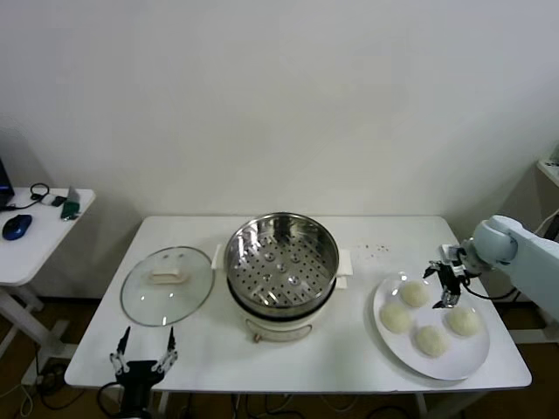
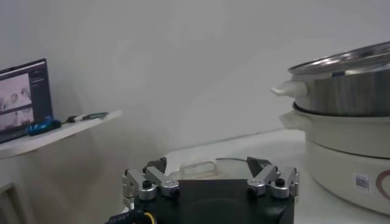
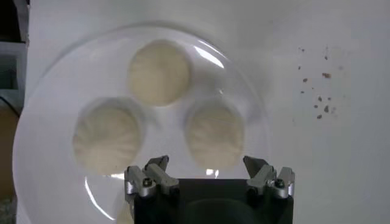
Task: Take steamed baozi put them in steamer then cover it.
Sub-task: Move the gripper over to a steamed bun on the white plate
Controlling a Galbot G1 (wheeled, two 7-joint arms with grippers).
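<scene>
White wall behind; white worktop (image 1: 349, 349) carries everything. Steamer (image 1: 281, 262) sits mid-worktop, steel pot on a white base, perforated tray bare, uncovered. Glass lid (image 1: 167, 285) lies flat on the worktop just to the steamer's left, not touching it.

Four baozi (image 1: 414, 293) rest on a white plate (image 1: 472, 358) at the worktop's right end, well apart from the steamer. Crumbs (image 1: 377, 250) are scattered behind the plate.

Right gripper (image 1: 448, 284) hangs over the plate between the two rear baozi, fingers spread, holding nothing; its wrist view looks straight down on three baozi.

Left gripper (image 1: 145, 356) is held well above the worktop's front-left edge, near the lid, fingers apart, empty.

Side table (image 1: 35, 244) with a mouse (image 1: 17, 226) stands far left.
</scene>
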